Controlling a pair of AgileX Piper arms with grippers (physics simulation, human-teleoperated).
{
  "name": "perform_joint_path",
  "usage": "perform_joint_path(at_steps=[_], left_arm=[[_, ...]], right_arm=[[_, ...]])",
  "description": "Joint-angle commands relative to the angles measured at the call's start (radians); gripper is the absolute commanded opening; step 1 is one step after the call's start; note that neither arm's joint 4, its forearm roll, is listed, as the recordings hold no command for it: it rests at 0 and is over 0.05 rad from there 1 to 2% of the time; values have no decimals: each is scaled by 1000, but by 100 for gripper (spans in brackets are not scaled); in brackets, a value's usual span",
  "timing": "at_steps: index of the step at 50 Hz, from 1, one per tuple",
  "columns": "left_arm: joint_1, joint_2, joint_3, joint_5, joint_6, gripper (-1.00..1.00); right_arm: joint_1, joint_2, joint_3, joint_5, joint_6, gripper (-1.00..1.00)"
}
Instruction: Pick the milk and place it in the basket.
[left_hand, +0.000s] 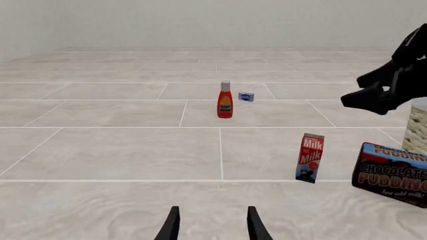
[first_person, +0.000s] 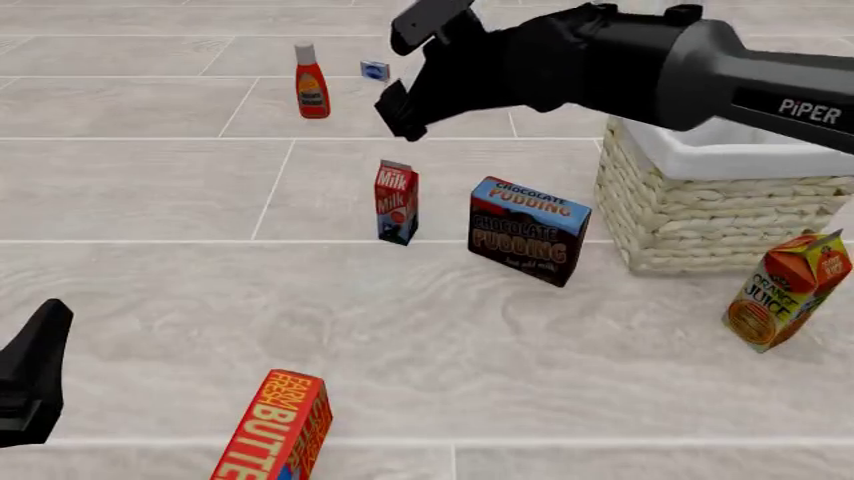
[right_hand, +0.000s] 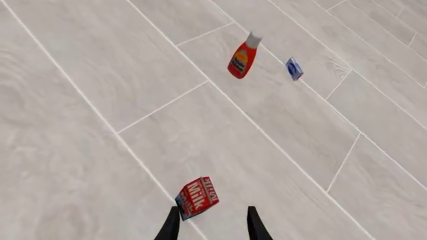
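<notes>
**Q:** Starting at the fingers, what is the entry?

**A:** Right gripper (first_person: 400, 75): fingers spread apart, nothing between them, raised above the surface (first_person: 160, 300) and on the near side of the milk. Left gripper (left_hand: 212, 225): fingers parted, holding nothing, low at the near left, well away from everything.

**Q:** Item sought?

**A:** Milk (first_person: 396, 203): small gable-top carton, red above, dark blue below, upright on the surface, free of any hold. In my right wrist view it lies just ahead of my fingertips. Chocolate pudding box (first_person: 529, 231) stands just beside it, on its right in the front view.

**Q:** Handling?

**A:** Judged light and fairly stiff, with smooth flat sides that may slip; a narrow base, so a nudge could tip it. I would close on two opposite flat faces around mid-height, below the sloped top, keeping off the pudding box.

**Q:** Destination and remainder?

**A:** Basket (first_person: 694, 215): pale wicker, white lining, to the right beyond the pudding box. Also listed: orange juice carton (first_person: 787, 290), butter box (first_person: 280, 430), ketchup bottle (first_person: 311, 82), small blue packet (first_person: 375, 70) at the far side.
</notes>
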Motion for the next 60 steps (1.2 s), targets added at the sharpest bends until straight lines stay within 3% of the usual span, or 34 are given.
perform_joint_path(at_steps=[1, 28, 60], left_arm=[[0, 0, 0, 0, 0, 100], [0, 0, 0, 0, 0, 100], [0, 0, 0, 0, 0, 100]], right_arm=[[-4, 80, -36, -26, 8, 100], [21, 162, -1, -116, 53, 100], [1, 198, 36, -204, 47, 100]])
